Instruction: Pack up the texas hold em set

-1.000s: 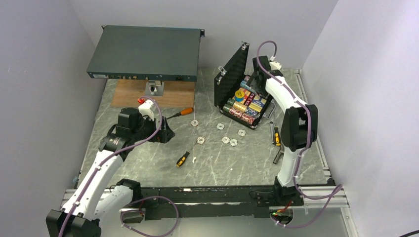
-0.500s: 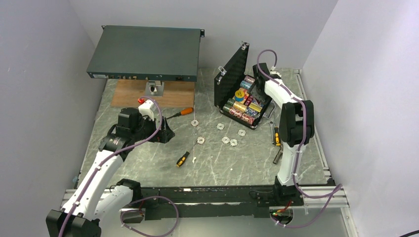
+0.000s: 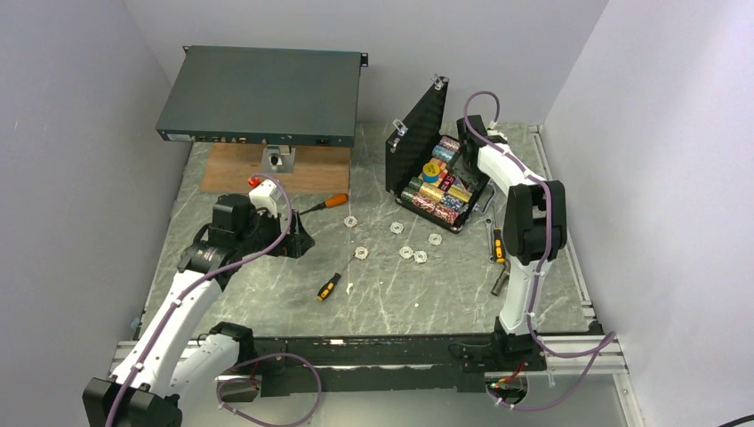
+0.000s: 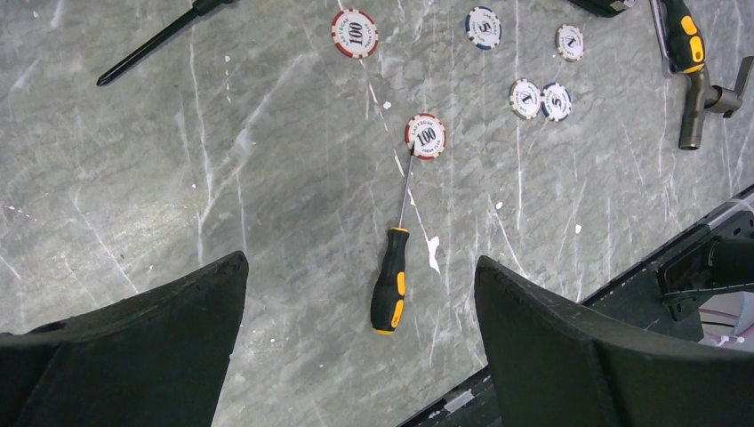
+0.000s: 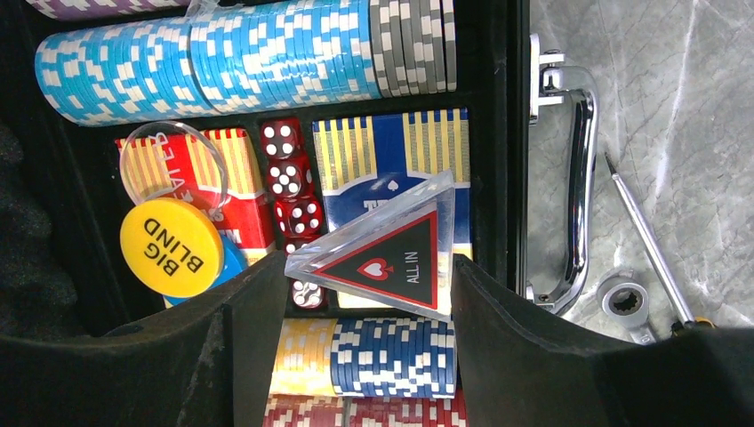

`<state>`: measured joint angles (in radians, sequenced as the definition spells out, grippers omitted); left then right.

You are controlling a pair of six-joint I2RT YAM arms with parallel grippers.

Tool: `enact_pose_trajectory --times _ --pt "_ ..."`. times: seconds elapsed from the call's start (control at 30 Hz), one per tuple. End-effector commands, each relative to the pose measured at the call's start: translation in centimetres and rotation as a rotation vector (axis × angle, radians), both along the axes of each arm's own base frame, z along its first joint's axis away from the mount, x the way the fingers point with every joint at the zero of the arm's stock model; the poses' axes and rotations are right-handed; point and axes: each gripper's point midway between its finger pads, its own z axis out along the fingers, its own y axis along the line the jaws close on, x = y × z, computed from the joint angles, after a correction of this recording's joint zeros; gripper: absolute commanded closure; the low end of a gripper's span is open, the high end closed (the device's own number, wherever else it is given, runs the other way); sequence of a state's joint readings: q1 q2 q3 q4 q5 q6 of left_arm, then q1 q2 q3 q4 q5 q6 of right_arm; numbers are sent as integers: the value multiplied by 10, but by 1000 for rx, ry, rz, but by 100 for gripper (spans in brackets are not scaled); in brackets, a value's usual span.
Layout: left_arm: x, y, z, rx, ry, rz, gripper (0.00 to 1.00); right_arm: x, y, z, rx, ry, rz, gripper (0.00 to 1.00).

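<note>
The black case (image 3: pixel 418 133) stands open at the back right, with rows of chips (image 5: pixel 240 58), a blue-yellow card box (image 5: pixel 373 160), red dice (image 5: pixel 286 173) and a yellow "big blind" button (image 5: pixel 172 246) inside. My right gripper (image 5: pixel 369 267) hangs over the case, shut on the clear red-edged triangular "all in" token (image 5: pixel 391 253). Several loose whitish chips (image 3: pixel 396 228) lie on the table mid-field. One marked 100 (image 4: pixel 426 136) lies at a screwdriver's tip. My left gripper (image 4: pixel 360 262) hovers wide open above the table, nothing between its fingers.
A dark-green rack unit (image 3: pixel 262 93) sits on a stand over a wooden board (image 3: pixel 240 173) at the back left. Orange-and-black screwdrivers (image 3: pixel 329 286) (image 3: pixel 324 203) (image 3: pixel 498 245) lie about. A metal key tool (image 3: pixel 500 283) lies right of the chips. The case's chrome handle (image 5: pixel 578 178) faces the right.
The right arm has come down a little toward the open case with the token in its grip. The left arm has not moved.
</note>
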<state>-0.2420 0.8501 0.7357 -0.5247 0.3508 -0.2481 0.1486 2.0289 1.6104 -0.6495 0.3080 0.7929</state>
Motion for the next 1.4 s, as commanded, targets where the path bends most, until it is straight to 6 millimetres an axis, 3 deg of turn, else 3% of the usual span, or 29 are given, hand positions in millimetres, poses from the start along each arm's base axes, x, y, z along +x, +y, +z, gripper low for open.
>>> enact_pose_trajectory --times 0.0,0.17,0.33,0.47,0.57,0.63,0.73,0.87,1.0,1.1,1.23,1.37 --pt "3 -3 16 -8 -50 -22 1 7 -5 20 -12 -61 -7 69" --pt "3 -4 16 -10 -50 -24 1 5 -9 22 -29 -66 -11 52" --pt "2 -4 16 -10 -49 -26 1 5 -8 28 -34 -70 13 22" --pt "2 -4 15 -11 -47 -28 1 0 -15 45 -84 -87 22 12" --pt "2 -5 15 -12 -45 -29 1 -15 -10 61 -130 -121 73 10" --pt "2 -5 15 -14 -45 -32 1 -28 11 73 -141 -170 161 9" --pt "3 -6 15 -16 -43 -33 1 -61 64 72 -130 -202 376 10" --pt "3 -7 14 -18 -35 -39 1 -124 133 41 -115 -159 655 12" --pt "3 -8 12 -22 -24 -45 1 -171 171 16 -100 -129 857 11" --pt "4 -9 9 -22 -12 -48 1 -182 171 2 -92 -99 880 11" --pt "3 -9 8 -20 -7 -50 1 -175 173 3 -116 -85 895 12" --pt "4 -7 9 -12 -16 -44 1 -171 208 6 -51 -128 984 17"
